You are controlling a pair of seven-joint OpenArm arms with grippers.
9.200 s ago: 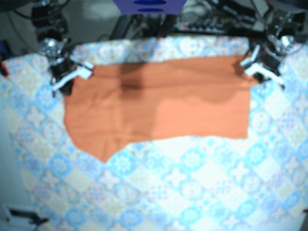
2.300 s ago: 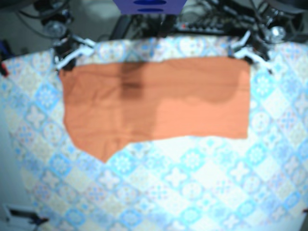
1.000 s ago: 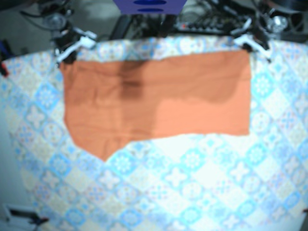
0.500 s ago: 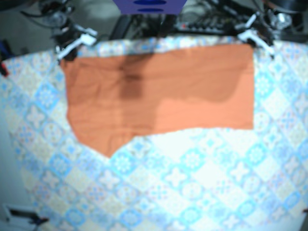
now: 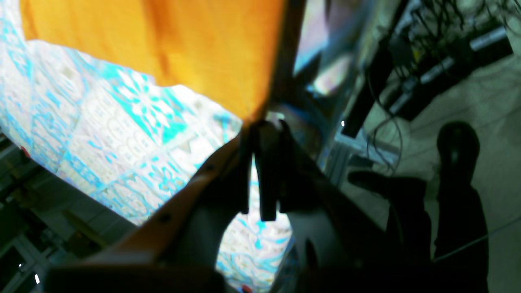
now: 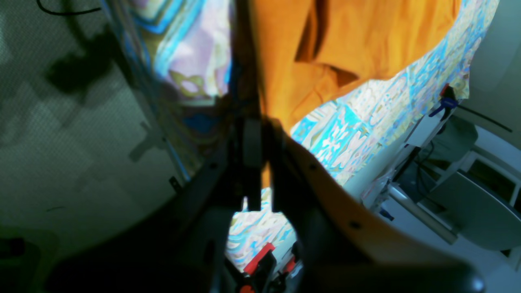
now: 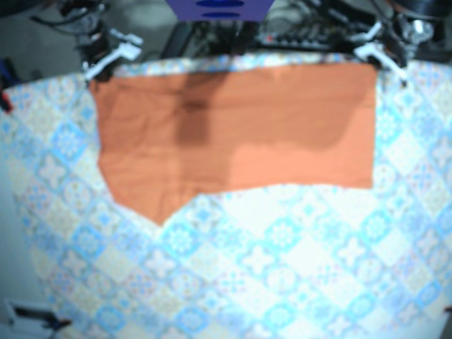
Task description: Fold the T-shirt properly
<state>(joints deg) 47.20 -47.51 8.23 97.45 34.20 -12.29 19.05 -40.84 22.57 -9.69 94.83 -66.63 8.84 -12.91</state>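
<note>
Now the left tool (image 7: 379, 52) and right tool (image 7: 106, 60) each pinch a far corner of the orange T-shirt (image 7: 233, 134), stretched lengthwise between them, its body lying nearward across the surface (image 7: 282, 268).

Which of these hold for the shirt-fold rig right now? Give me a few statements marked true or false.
1. The orange T-shirt lies spread on a blue-patterned tablecloth. True.
2. The left pincer is open and clear of the fabric. False: it is shut on a corner of the orange T-shirt.
3. The right pincer is shut on the shirt's fabric. True.
4. In the base view, the shirt's near edge runs straight all the way across. False: towards that view's left it dips to a point.
</note>
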